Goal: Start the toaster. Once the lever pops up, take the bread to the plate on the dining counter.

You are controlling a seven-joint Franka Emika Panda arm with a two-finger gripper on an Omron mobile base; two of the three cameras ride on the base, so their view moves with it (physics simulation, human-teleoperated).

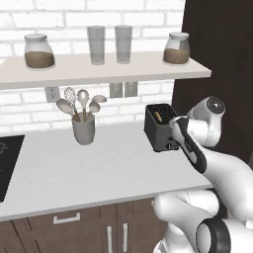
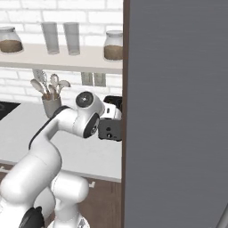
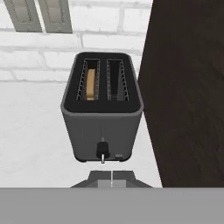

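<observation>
Meanwhile, the gripper (image 3: 112,177), fingers pressed together and holding nothing, hovers just before the toaster (image 3: 103,114) on the worktop (image 1: 99,163), apparently lined up with its lever (image 3: 102,151), the bread (image 3: 90,83) sunk in the left slot.

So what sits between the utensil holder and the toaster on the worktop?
Nothing: in the left base view the worktop between the utensil holder and the toaster is bare.

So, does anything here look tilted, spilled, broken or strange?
Nothing stands out. The toaster stands upright on the counter, with the bread seated in one slot. The jars and glasses on the shelf are upright, and nothing is spilled.
</observation>
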